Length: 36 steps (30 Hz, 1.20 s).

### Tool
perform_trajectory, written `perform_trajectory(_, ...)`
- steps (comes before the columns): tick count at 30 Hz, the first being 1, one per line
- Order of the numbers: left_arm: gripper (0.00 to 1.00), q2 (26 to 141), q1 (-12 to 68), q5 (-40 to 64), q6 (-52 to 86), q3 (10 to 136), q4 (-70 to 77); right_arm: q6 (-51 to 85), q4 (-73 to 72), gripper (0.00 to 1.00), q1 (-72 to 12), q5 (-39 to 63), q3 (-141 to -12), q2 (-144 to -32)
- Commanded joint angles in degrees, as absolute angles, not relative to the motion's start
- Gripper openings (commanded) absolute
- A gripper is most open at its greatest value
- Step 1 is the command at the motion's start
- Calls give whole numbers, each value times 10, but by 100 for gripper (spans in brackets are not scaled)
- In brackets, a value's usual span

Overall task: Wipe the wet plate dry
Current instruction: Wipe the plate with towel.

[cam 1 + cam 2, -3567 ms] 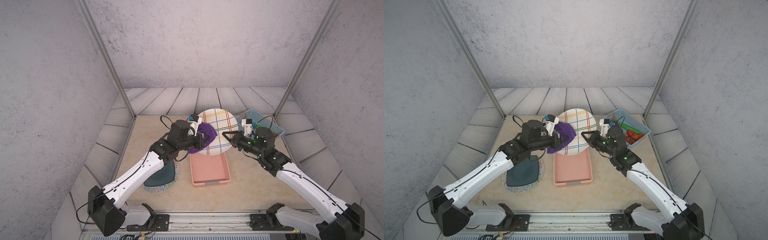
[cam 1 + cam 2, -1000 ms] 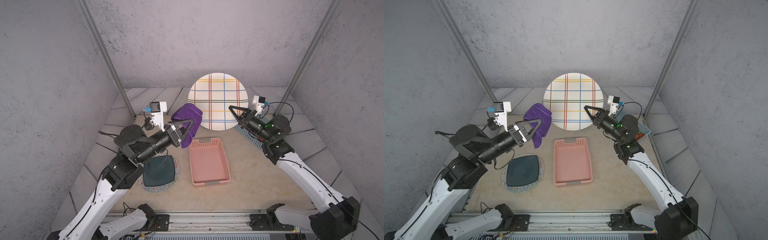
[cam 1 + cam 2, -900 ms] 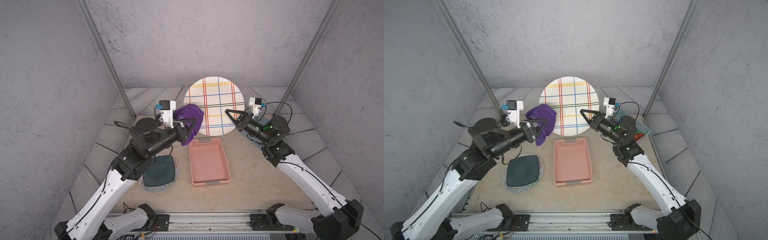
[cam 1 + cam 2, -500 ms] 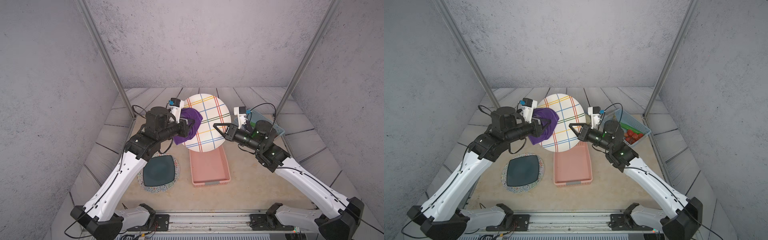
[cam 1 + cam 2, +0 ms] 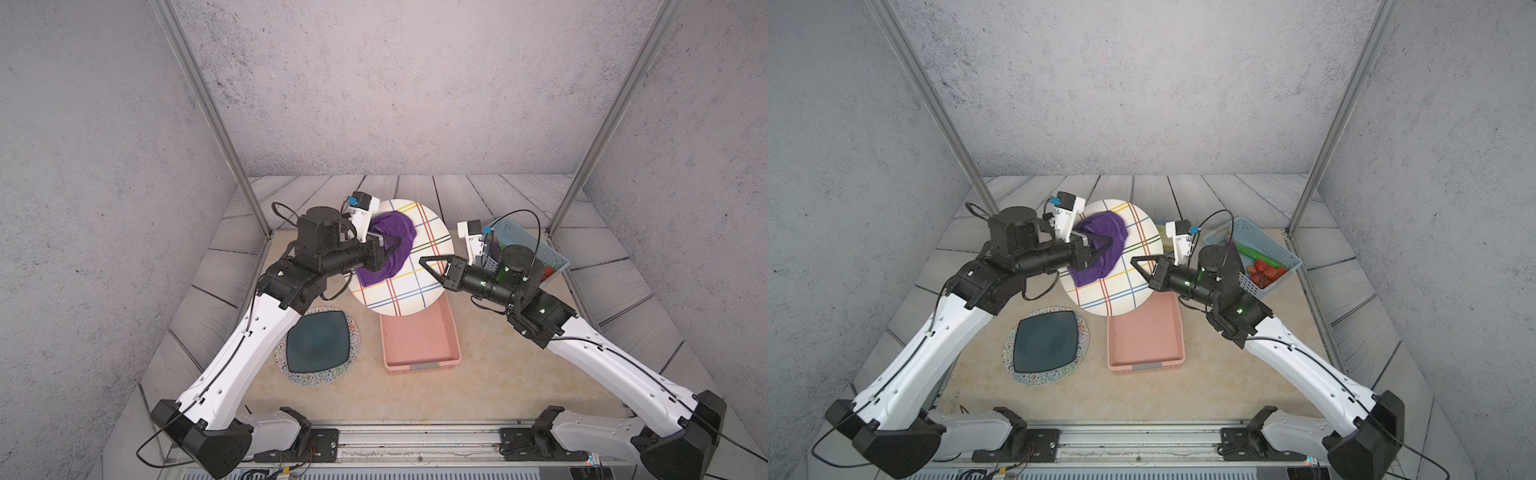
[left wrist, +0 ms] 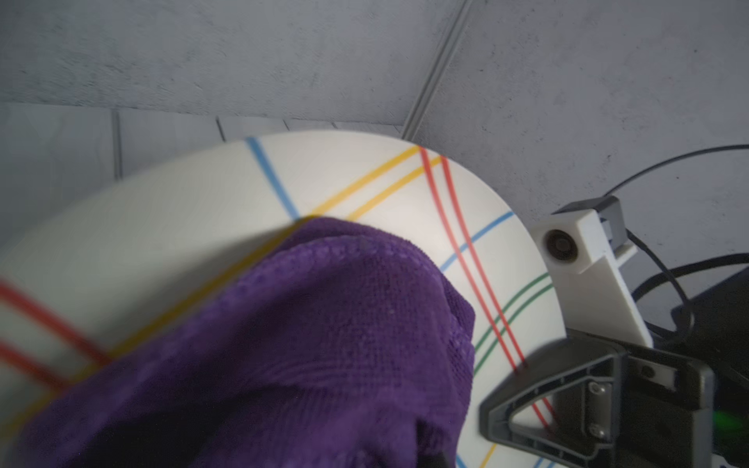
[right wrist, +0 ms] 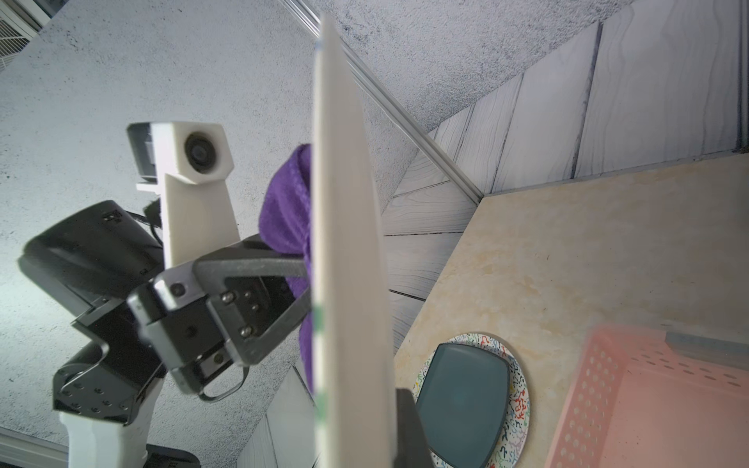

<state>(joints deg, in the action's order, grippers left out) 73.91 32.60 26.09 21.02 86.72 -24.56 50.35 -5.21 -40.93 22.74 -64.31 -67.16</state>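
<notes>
Now the round white plate with coloured crossing stripes (image 5: 415, 286) hangs tilted at frame centre above the pink plastic basket (image 5: 415, 366), its right rim pinched by the closed right gripper (image 5: 424, 262), while the left gripper (image 5: 397, 242), clamped on the bunched purple cloth (image 5: 392, 226), presses the plate's upper-left face, leaving bare surface toward lower right.

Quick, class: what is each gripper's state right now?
Left gripper: closed, holding the purple terry cloth against the round white plate with coloured stripes.
Right gripper: closed, holding that plate by its rim, off the table.
</notes>
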Motion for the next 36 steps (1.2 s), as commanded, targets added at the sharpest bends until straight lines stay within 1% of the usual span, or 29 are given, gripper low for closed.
perform_trajectory(1,0,737,304,252,248,810,-228,493,-165,0,-433,291,-647,-642)
perform_trajectory(2,0,731,292,253,255,804,-220,485,-144,0,-441,300,-649,-647)
perform_trajectory(4,0,740,298,245,232,818,-240,465,-128,0,-462,310,-650,-655)
perform_trajectory(6,0,770,343,235,194,850,-289,464,-132,0,-468,316,-657,-663)
perform_trajectory(8,0,797,406,182,149,877,-330,474,-161,0,-464,292,-657,-660)
perform_trajectory(9,0,805,418,167,144,878,-332,478,-164,0,-461,279,-661,-657)
perform_trajectory(11,0,799,405,159,169,862,-316,490,-161,0,-439,271,-677,-655)
perform_trajectory(13,0,770,350,190,215,840,-275,520,-171,0,-409,277,-679,-650)
perform_trajectory(16,0,735,224,316,347,790,-186,600,-232,0,-349,297,-646,-628)
perform_trajectory(18,0,722,159,392,435,751,-104,654,-289,0,-312,312,-617,-614)
perform_trajectory(21,0,715,118,477,564,708,23,719,-379,0,-288,325,-578,-604)
perform_trajectory(22,0,714,114,494,616,693,84,737,-405,0,-284,324,-566,-602)
perform_trajectory(23,0,712,111,508,700,665,174,759,-434,0,-279,321,-555,-602)
perform_trajectory(26,0,723,105,499,916,606,420,807,-495,0,-269,309,-537,-606)
perform_trajectory(28,0,744,105,466,1051,585,559,816,-506,0,-268,316,-537,-614)
perform_trajectory(30,0,764,109,420,1150,577,659,822,-491,0,-269,333,-541,-628)
perform_trajectory(33,0,775,122,363,1235,591,731,842,-526,0,-273,353,-537,-662)
perform_trajectory(36,0,767,143,334,1248,615,728,859,-578,0,-294,349,-533,-693)
